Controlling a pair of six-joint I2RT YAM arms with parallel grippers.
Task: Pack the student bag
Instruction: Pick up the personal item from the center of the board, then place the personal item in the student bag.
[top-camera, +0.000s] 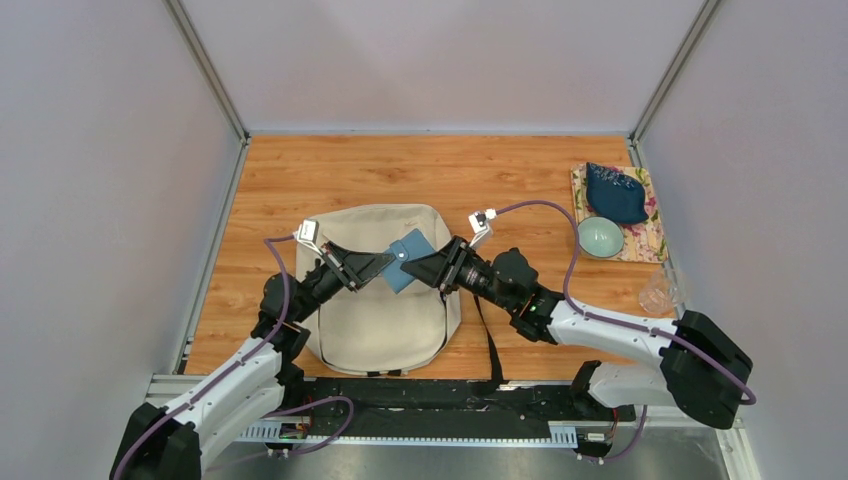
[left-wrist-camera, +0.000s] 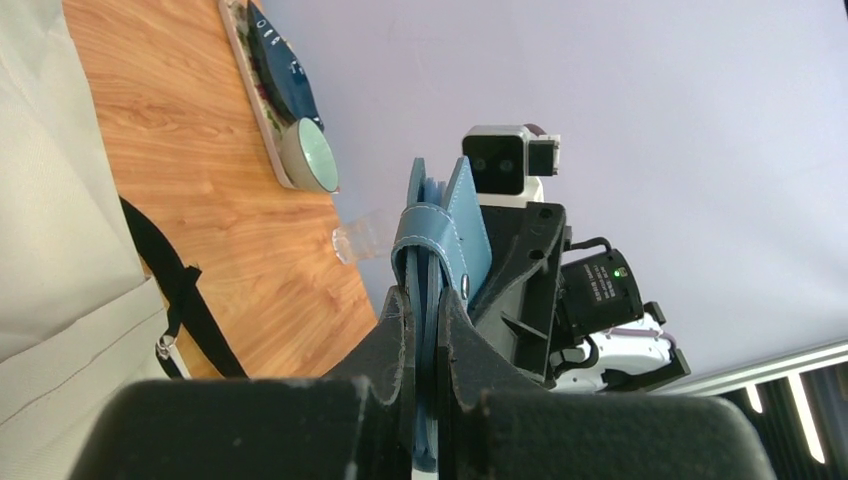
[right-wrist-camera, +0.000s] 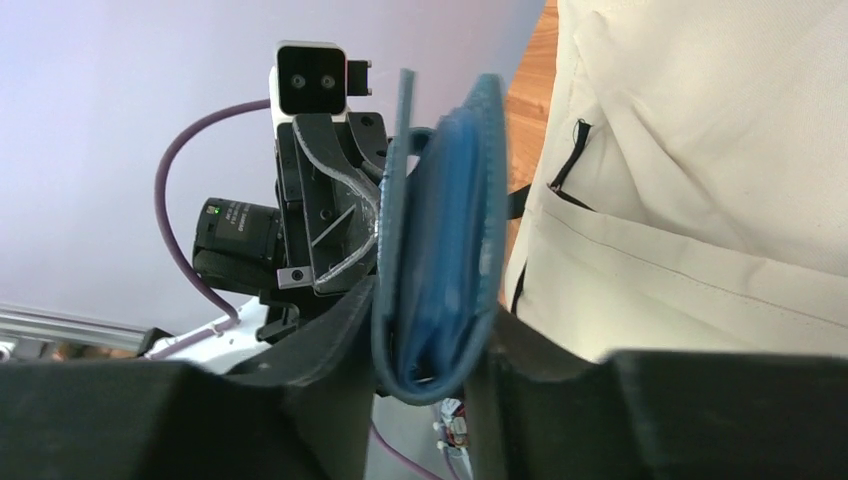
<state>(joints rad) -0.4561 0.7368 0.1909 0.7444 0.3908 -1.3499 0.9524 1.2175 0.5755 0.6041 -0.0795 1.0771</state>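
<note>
The student bag (top-camera: 380, 320), a large cream canvas backpack, lies flat on the wooden table; it also shows in the right wrist view as bag (right-wrist-camera: 700, 200) and in the left wrist view as bag (left-wrist-camera: 50, 250). A small teal wallet (top-camera: 408, 260) hangs in the air above it, between both arms. My left gripper (top-camera: 385, 262) is shut on the wallet's left end, fingers pressed flat on the wallet (left-wrist-camera: 440, 230). My right gripper (top-camera: 420, 265) grips the other end, with both fingers against the folded wallet (right-wrist-camera: 440, 230).
A floral mat (top-camera: 640, 245) at the far right holds a dark blue dish (top-camera: 615, 192) and a pale green bowl (top-camera: 600, 237). A clear glass (top-camera: 660, 292) stands near the right edge. The bag's black strap (top-camera: 490, 345) trails toward the near edge.
</note>
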